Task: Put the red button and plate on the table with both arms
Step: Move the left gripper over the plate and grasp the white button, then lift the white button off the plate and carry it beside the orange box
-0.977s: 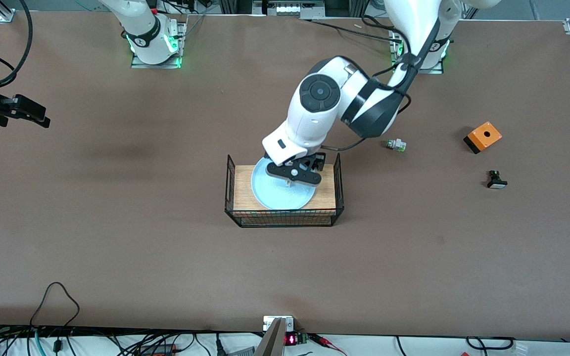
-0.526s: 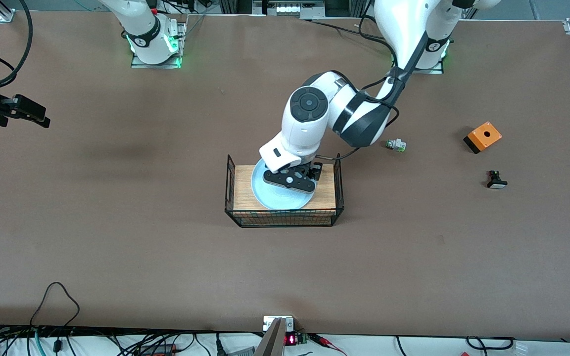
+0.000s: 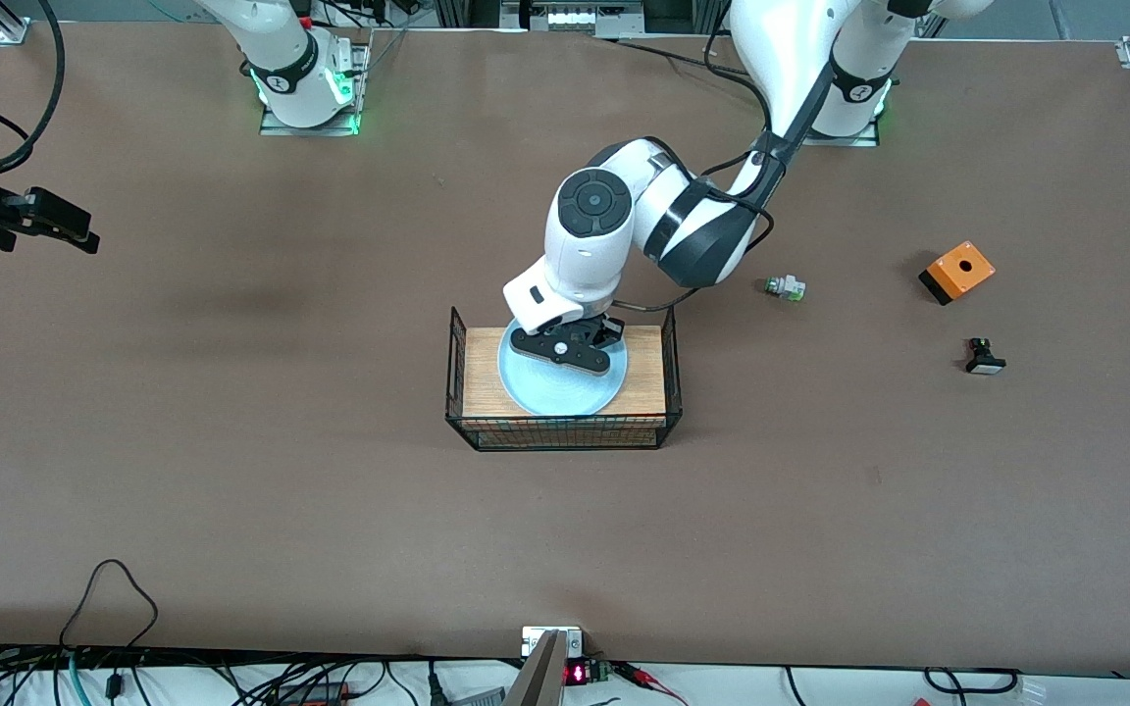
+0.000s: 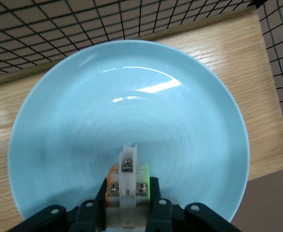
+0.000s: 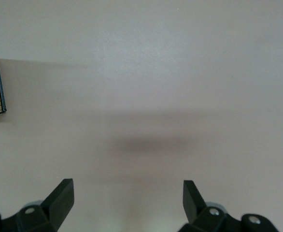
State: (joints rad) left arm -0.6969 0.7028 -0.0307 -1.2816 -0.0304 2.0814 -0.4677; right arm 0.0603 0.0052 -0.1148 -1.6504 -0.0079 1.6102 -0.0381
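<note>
The pale blue plate (image 3: 565, 390) lies on the wooden top inside the black wire basket (image 3: 565, 433). My left gripper (image 3: 565, 353) is low over the plate and shut on the red button (image 4: 128, 180). In the left wrist view the button shows a white body with an orange side and a green side, and its red cap is hidden. There the plate (image 4: 132, 101) fills the picture under my left gripper (image 4: 128, 195). I cannot tell whether the button touches the plate. My right gripper (image 5: 128, 193) is open and empty over bare table (image 3: 231, 490). It waits at the right arm's end (image 3: 70, 230).
A white piece with a green end (image 3: 784, 287) lies on the table toward the left arm's end. An orange box (image 3: 957, 272) and a black piece with a white cap (image 3: 984, 358) lie farther toward that end. The basket's wire walls rise around the plate.
My left gripper has moved down, closer to the plate. The right arm has not moved.
</note>
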